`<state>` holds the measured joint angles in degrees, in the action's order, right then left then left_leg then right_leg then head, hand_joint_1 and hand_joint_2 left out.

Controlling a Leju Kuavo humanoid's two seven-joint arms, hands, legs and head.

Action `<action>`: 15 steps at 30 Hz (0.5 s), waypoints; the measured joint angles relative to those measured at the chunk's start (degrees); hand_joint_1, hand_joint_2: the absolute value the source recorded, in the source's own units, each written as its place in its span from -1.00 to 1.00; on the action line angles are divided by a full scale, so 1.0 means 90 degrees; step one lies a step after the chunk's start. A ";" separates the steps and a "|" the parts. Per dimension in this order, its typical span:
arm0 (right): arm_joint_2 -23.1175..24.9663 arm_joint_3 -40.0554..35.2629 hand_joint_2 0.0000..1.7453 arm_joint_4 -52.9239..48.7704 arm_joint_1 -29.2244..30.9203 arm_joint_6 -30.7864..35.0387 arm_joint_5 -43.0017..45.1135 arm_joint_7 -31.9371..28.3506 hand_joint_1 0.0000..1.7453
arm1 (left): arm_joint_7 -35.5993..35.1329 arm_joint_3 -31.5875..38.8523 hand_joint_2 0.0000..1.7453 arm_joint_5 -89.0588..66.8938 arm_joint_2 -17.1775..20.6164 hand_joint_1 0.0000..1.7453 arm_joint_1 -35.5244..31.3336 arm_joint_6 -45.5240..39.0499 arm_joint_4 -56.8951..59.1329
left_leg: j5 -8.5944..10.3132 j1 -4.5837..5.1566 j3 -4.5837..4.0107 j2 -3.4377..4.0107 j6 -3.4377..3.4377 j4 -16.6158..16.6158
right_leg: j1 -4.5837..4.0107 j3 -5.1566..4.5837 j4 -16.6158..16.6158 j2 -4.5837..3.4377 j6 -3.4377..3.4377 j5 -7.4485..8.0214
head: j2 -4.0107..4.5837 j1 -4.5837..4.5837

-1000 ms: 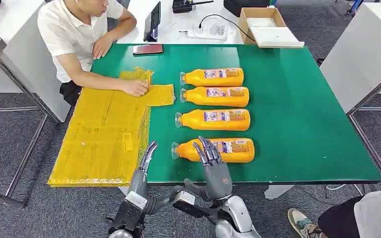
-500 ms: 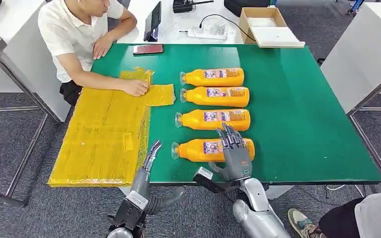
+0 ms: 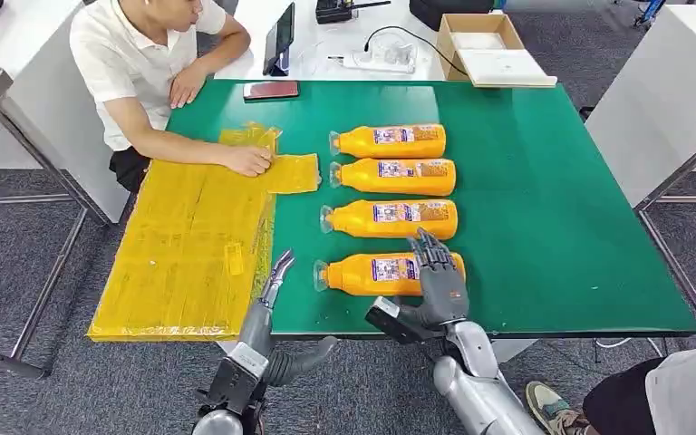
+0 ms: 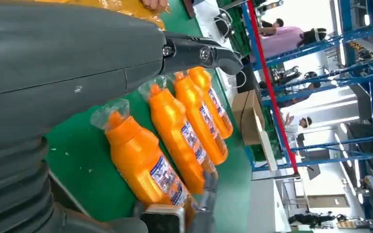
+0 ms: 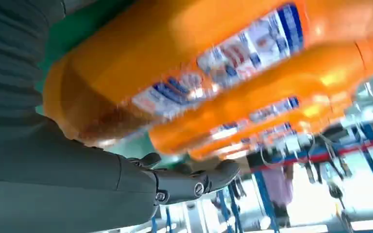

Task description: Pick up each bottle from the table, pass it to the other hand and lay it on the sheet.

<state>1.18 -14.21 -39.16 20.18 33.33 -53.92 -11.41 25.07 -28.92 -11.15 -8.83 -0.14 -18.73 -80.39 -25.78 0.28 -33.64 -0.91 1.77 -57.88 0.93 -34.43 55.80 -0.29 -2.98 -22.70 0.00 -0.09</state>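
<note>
While four bottles (image 3: 390,219) lie mid-counter (image 3: 553,227), nothing's been laid on the sheet (image 3: 190,245) yet; right hand (image 3: 439,276) spread wide over nearest bottle (image 3: 376,274), left hand (image 3: 275,283) holds nothing.

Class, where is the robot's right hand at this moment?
In the head view, the right hand is at the green table's near edge, over the base end of the nearest orange plastic bottle.

Grey carpet floor (image 3: 18,272), white desks (image 3: 662,100) nearby
</note>
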 measured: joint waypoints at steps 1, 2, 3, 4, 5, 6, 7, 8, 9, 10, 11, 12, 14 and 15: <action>0.0010 0.0000 1.00 0.0095 0.0036 -0.0046 -0.0063 0.0071 -1.00 | -0.0017 0.0000 1.00 0.0022 0.0000 -1.00 -0.0009 0.0024 0.0000 | 0.0000 0.0000 0.0000 0.0000 0.0000 0.0000 | 0.0000 0.0000 0.0000 0.0000 0.0000 0.0000 | 0.0002 -0.0002; 0.0015 0.0000 1.00 0.0187 0.0067 -0.0070 -0.0148 0.0175 -1.00 | -0.0029 0.0000 1.00 0.0046 0.0000 -1.00 -0.0012 0.0041 0.0000 | 0.0000 0.0000 0.0000 0.0000 0.0000 0.0000 | 0.0000 0.0000 0.0000 0.0000 0.0000 0.0000 | 0.0000 0.0000; 0.0022 -0.0007 1.00 0.0262 0.0108 -0.0094 -0.0257 0.0298 -1.00 | -0.0036 0.0000 1.00 0.0063 0.0000 -1.00 -0.0015 0.0070 0.0000 | 0.0000 0.0000 0.0000 0.0001 0.0000 0.0000 | 0.0000 0.0000 0.0001 0.0000 0.0000 0.0000 | 0.0000 -0.0002; 0.0022 -0.0017 1.00 0.0347 0.0163 -0.0131 -0.0377 0.0438 -1.00 | -0.0053 0.0002 1.00 0.0104 0.0000 -1.00 -0.0021 0.0092 0.0000 | 0.0000 0.0000 0.0001 0.0002 0.0000 0.0000 | 0.0000 0.0000 0.0000 -0.0001 0.0000 0.0000 | 0.0000 0.0000; 0.0022 -0.0034 1.00 0.0425 0.0230 -0.0194 -0.0510 0.0608 -1.00 | -0.0075 0.0002 1.00 0.0131 0.0000 -1.00 -0.0025 0.0126 0.0000 | 0.0000 0.0000 0.0002 0.0003 0.0000 0.0000 | 0.0000 0.0001 0.0000 -0.0001 0.0000 0.0000 | 0.0002 0.0000; 0.0019 -0.0070 1.00 0.0495 0.0298 -0.0282 -0.0629 0.0778 -1.00 | -0.0097 0.0005 1.00 0.0145 0.0000 -1.00 -0.0028 0.0150 0.0000 | 0.0000 0.0000 0.0004 0.0002 0.0000 0.0000 | 0.0000 0.0002 0.0000 -0.0001 0.0000 0.0000 | 0.0000 -0.0002; 0.0017 -0.0097 1.00 0.0544 0.0350 -0.0360 -0.0739 0.0955 -1.00 | -0.0109 0.0005 1.00 0.0155 0.0002 -1.00 -0.0027 0.0165 0.0000 | 0.0000 0.0000 0.0005 0.0002 0.0000 0.0000 | 0.0000 0.0003 0.0000 -0.0001 0.0000 0.0000 | 0.0002 -0.0002; 0.0015 -0.0119 1.00 0.0580 0.0398 -0.0413 -0.0811 0.1076 -0.94 | -0.0121 0.0007 1.00 0.0155 0.0002 -1.00 -0.0028 0.0170 -0.0002 | 0.0000 0.0000 0.0007 0.0002 0.0000 0.0000 | 0.0000 0.0006 -0.0001 -0.0001 0.0000 0.0000 | 0.0000 0.0000; 0.0010 -0.0138 1.00 0.0640 0.0470 -0.0526 -0.0936 0.1271 0.60 | -0.0141 0.0014 1.00 0.0155 0.0002 -1.00 -0.0031 0.0201 -0.0002 | 0.0000 0.0000 0.0012 0.0002 0.0000 0.0000 | 0.0000 0.0011 -0.0001 -0.0001 0.0000 0.0000 | 0.0000 0.0000; 0.0007 -0.0180 1.00 0.0696 0.0548 -0.0635 -0.1032 0.1420 0.96 | -0.0148 0.0024 1.00 0.0167 0.0002 -1.00 -0.0035 0.0221 -0.0002 | 0.0000 0.0000 0.0020 0.0004 0.0000 0.0000 | 0.0000 0.0016 -0.0001 -0.0002 0.0000 0.0000 | 0.0002 0.0000; 0.0002 -0.0218 1.00 0.0752 0.0620 -0.0730 -0.1102 0.1501 1.00 | -0.0153 0.0034 1.00 0.0175 0.0002 -1.00 -0.0044 0.0230 -0.0002 | 0.0000 0.0000 0.0027 0.0005 0.0000 0.0000 | 0.0000 0.0022 -0.0002 -0.0003 0.0000 0.0000 | 0.0002 0.0000; -0.0012 -0.0245 1.00 0.0803 0.0665 -0.0830 -0.1158 0.1576 1.00 | -0.0158 0.0039 1.00 0.0175 0.0002 -1.00 -0.0058 0.0240 -0.0002 | 0.0000 0.0000 0.0030 0.0002 0.0000 0.0000 | 0.0000 0.0028 -0.0002 -0.0002 0.0000 0.0000 | 0.0000 0.0000; -0.0029 -0.0299 1.00 0.0879 0.0746 -0.1035 -0.1282 0.1683 1.00 | -0.0168 0.0056 1.00 0.0175 0.0002 -1.00 -0.0076 0.0257 -0.0002 | 0.0000 0.0000 0.0036 0.0000 0.0001 0.0000 | 0.0000 0.0037 -0.0002 -0.0001 0.0000 0.0000 | 0.0002 -0.0002; -0.0029 -0.0347 1.00 0.0937 0.0815 -0.1188 -0.1350 0.1733 1.00 | -0.0177 0.0068 1.00 0.0182 0.0002 -1.00 -0.0089 0.0272 -0.0002 | 0.0000 0.0000 0.0040 0.0004 0.0001 0.0000 | 0.0000 0.0038 -0.0002 -0.0002 0.0000 0.0002 | 0.0002 0.0000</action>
<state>0.92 -17.33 -30.73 27.52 22.64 -66.08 4.19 23.47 -28.30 -9.51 -8.81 -0.94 -16.28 -80.41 -25.78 0.28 -33.28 -0.88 1.77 -57.88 0.94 -34.09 55.78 -0.30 -2.98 -22.68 0.02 -0.09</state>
